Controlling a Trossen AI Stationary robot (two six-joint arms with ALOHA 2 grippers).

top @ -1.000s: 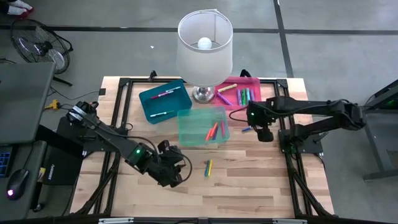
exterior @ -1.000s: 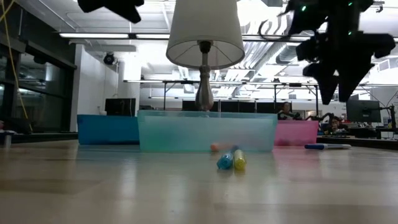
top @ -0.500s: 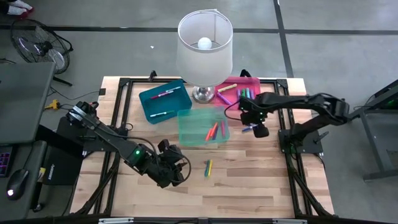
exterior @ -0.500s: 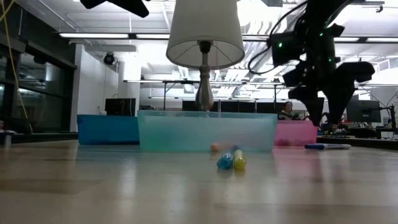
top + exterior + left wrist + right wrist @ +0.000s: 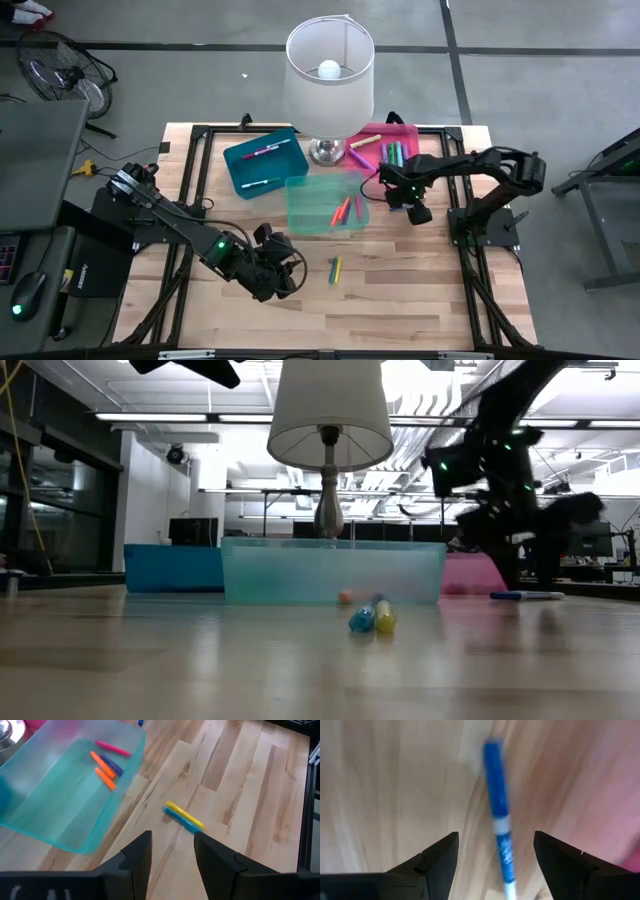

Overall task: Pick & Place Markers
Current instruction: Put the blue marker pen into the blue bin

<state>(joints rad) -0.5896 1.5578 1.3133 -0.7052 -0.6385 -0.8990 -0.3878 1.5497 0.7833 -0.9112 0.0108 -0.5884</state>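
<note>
Three bins (image 5: 325, 205) sit by a lamp (image 5: 329, 75) on the wooden table (image 5: 400, 300): blue, clear teal, pink. Markers lie in all three; the teal one holds four. Two markers (image 5: 184, 816), yellow and blue, lie touching on bare wood near the left gripper (image 5: 172, 852), whose fingers are parted and empty. One blue marker (image 5: 499, 825) lies beside the pink bin, between the spread fingers of the right gripper (image 5: 495, 857), unpinched.
</note>
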